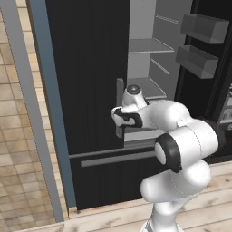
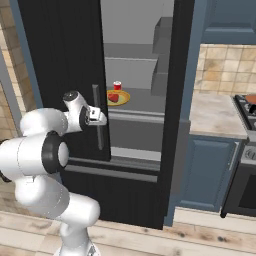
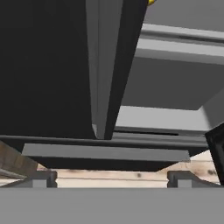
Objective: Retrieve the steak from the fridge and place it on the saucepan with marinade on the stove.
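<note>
Fridge: I had the fridge (image 2: pixel 65 60) in front of me, its left door shut and black, its right door (image 2: pixel 176 100) swung open so the pale grey inside showed, with shelves and door bins (image 1: pixel 199 61)
Pincer: my gripper (image 2: pixel 100 119) sat at the grey bar handle (image 2: pixel 99 117) of the shut left door, right at the door's inner edge; on the hand camera I saw the two dark finger tips (image 3: pixel 43 178) spread wide apart with nothing between them, so I read it as open and holding nothing
Handle from the hand: the bar (image 3: pixel 101 65) ran up the middle of that view, above the gap between the tips and not touching either one
Steak: the steak (image 2: pixel 114 98) lay on a yellow-rimmed plate (image 2: pixel 123 100) on a fridge shelf (image 2: pixel 145 102), just inside the opening
Steak against pincer: from the right base camera the meat sat slightly higher than my gripper and a little to its right, deeper in the fridge, near but clearly apart
Cup: a small red cup (image 2: pixel 117 85) stood at the back edge of the same plate, just behind the steak
Stove: a corner of the stove (image 2: pixel 246 107) showed at the far right, past the counter (image 2: pixel 212 115), well apart from the gripper
Drawer: the bottom drawer's bar (image 1: pixel 118 158) ran below my arm
</note>
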You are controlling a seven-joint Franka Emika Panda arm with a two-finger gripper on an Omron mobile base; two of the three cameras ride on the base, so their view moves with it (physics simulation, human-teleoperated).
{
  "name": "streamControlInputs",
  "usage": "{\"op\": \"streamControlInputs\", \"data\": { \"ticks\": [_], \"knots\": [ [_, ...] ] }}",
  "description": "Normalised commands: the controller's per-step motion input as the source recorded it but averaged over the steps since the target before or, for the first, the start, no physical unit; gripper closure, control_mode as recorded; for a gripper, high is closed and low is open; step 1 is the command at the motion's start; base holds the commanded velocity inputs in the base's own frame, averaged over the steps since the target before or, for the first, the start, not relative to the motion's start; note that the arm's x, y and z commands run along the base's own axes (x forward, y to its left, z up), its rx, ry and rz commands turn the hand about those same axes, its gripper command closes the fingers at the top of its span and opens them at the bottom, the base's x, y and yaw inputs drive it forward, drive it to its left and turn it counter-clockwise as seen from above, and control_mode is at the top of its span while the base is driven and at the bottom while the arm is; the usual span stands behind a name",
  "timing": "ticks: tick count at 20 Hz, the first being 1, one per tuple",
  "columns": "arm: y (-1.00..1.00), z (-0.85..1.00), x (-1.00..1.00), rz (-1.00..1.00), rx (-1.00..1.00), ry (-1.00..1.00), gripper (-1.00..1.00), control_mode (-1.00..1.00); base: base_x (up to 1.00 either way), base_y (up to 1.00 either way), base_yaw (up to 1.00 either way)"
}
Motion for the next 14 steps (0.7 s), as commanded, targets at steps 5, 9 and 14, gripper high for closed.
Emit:
{"op": "streamControlInputs", "data": {
  "ticks": [5, 9, 14],
  "knots": [
    [0.00, 0.00, 0.68, 0.04, 0.05, -0.08, -1.00, -1.00, 0.00, 0.00, 0.00],
    [0.00, 0.00, 0.33, 0.01, 0.00, -0.06, -1.00, -1.00, 0.00, 0.00, 0.00],
    [0.19, 0.00, 0.69, -0.01, 0.00, -0.08, -1.00, -1.00, 0.00, 0.00, 0.00]
  ]
}}
